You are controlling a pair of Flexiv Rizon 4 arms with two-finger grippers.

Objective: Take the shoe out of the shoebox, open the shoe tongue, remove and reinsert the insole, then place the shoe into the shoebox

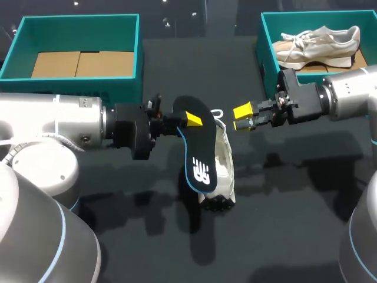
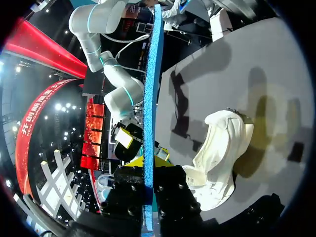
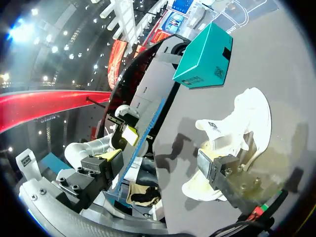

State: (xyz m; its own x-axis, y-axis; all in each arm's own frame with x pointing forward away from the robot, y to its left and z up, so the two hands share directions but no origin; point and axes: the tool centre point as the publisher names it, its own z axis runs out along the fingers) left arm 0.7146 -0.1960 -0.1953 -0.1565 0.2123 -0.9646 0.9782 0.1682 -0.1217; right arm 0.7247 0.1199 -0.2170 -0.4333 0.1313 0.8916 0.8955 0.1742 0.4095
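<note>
My left arm [image 1: 53,127] comes in level from the left side, wrist stretched toward the middle of the table [image 1: 294,224]. The left gripper [image 1: 189,121] is clamped on the black insole [image 1: 199,154] near one end. In the left wrist view the insole's blue edge runs straight out between the two fingers, both pressing on it. The insole hangs tilted above the table, its printed end over the white shoe [image 1: 222,168].

My right arm [image 1: 347,91] reaches in level from the right side. The right gripper [image 1: 242,118] sits just beside the insole's held end. Its yellow tips are apart and hold nothing.

The white shoe lies on the table under and just beside the insole, apart from both grippers. The empty teal shoebox [image 1: 126,26] stands at the far left of the table. The second teal shoebox [image 1: 266,38] at the far right holds a beige sneaker [image 1: 321,41].
</note>
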